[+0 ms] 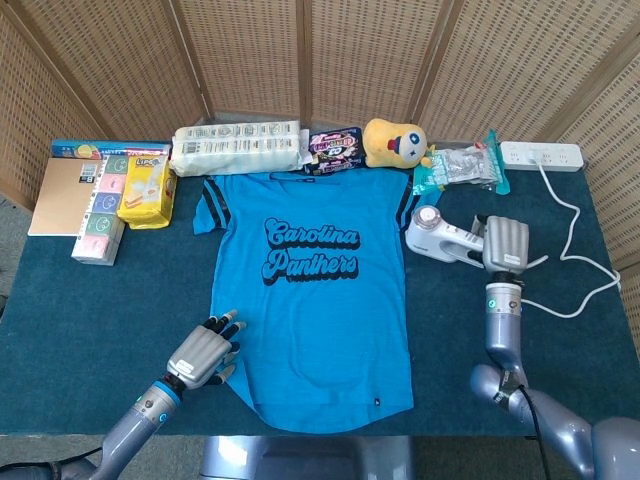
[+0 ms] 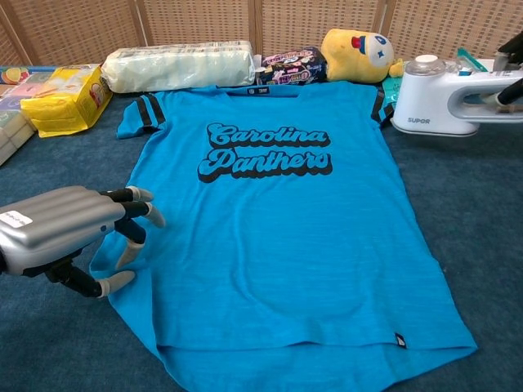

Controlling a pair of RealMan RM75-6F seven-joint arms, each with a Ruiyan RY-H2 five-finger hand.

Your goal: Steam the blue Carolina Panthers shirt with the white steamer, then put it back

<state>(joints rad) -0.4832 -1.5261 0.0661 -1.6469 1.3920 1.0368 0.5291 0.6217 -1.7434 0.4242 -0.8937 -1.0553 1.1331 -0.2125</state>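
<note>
The blue Carolina Panthers shirt [image 1: 310, 300] [image 2: 278, 237] lies flat and face up in the middle of the dark teal table. Just off its right sleeve the white steamer [image 1: 438, 235] [image 2: 441, 96] is held up above the table. My right hand [image 1: 505, 245] [image 2: 512, 72] wraps the steamer's handle from the right; in the chest view only dark fingers show at the frame edge. My left hand [image 1: 207, 350] [image 2: 69, 233] is at the shirt's lower left edge with its fingers spread and its fingertips [image 2: 139, 214] over the fabric, holding nothing.
Along the back edge sit a yellow plush toy [image 1: 393, 142], a dark snack bag [image 1: 333, 150], a long white pack [image 1: 238, 148], a yellow package [image 1: 145, 190] and a notebook [image 1: 62, 195]. A white power strip [image 1: 542, 154] trails its cable [image 1: 585, 260] down the right side.
</note>
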